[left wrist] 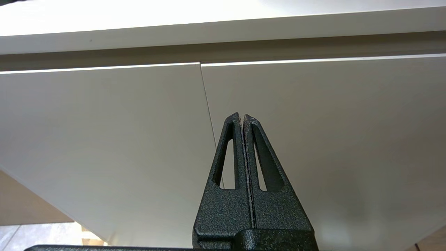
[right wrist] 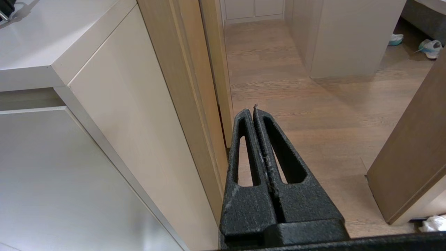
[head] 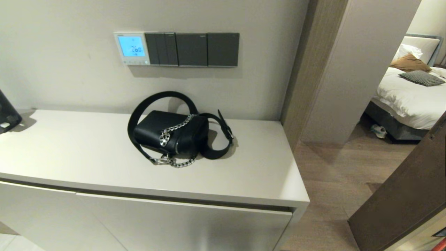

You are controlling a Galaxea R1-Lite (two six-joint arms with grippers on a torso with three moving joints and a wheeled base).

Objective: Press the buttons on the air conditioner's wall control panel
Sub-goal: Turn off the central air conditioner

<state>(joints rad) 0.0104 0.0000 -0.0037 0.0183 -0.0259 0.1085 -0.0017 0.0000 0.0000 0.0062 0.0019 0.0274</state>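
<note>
The air conditioner's wall control panel (head: 131, 48) is a small white thermostat on the wall above the cabinet, its screen glowing blue with digits. The buttons (head: 133, 62) form a row of tiny white keys along its bottom strip. Neither gripper shows in the head view. My left gripper (left wrist: 242, 116) is shut and empty, low in front of the white cabinet doors. My right gripper (right wrist: 251, 109) is shut and empty, low beside the cabinet's right end, over the wooden floor.
Three dark grey switch plates (head: 191, 49) sit right of the thermostat. A black handbag (head: 170, 132) with a chain and strap lies on the white cabinet top (head: 69, 150) below them. A dark object (head: 7, 111) stands at the far left. A wooden door (head: 407, 195) stands at the right.
</note>
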